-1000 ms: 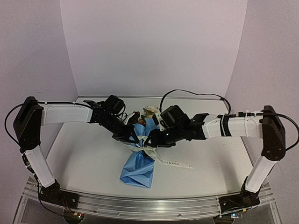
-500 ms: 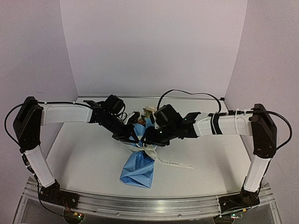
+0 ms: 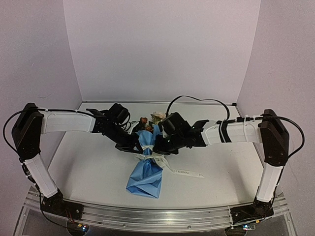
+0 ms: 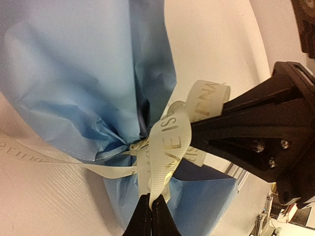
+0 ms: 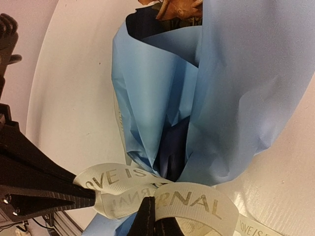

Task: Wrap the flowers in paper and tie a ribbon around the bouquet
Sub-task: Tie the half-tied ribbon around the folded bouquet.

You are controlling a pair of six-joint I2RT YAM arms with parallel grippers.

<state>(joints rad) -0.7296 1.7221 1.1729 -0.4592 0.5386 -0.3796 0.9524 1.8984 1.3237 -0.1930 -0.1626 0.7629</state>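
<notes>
The bouquet lies mid-table: light-blue paper (image 3: 145,176) wrapped as a cone, with the flowers (image 3: 156,117) poking out at its far end. The cream ribbon (image 3: 154,158) is tied round its waist, and one tail trails right across the table. My left gripper (image 3: 139,147) is shut on one ribbon loop (image 4: 170,140), its fingertips (image 4: 151,205) pinched together. My right gripper (image 3: 159,149) is shut on the other loop (image 5: 197,202), which bends over its closed tips (image 5: 153,209). Rust blooms (image 5: 177,7) show at the cone's mouth. The stems are hidden in the paper (image 5: 236,88).
The two grippers face each other within a few centimetres at the knot; the right one's black body (image 4: 256,132) fills the left wrist view's right side. The ribbon tail (image 3: 189,172) lies on the white table (image 3: 88,167). Walls enclose the back and both sides.
The right arm has moved left to the knot and its jaws have closed on a ribbon loop. The left gripper stayed shut on its loop and shifted only slightly.
</notes>
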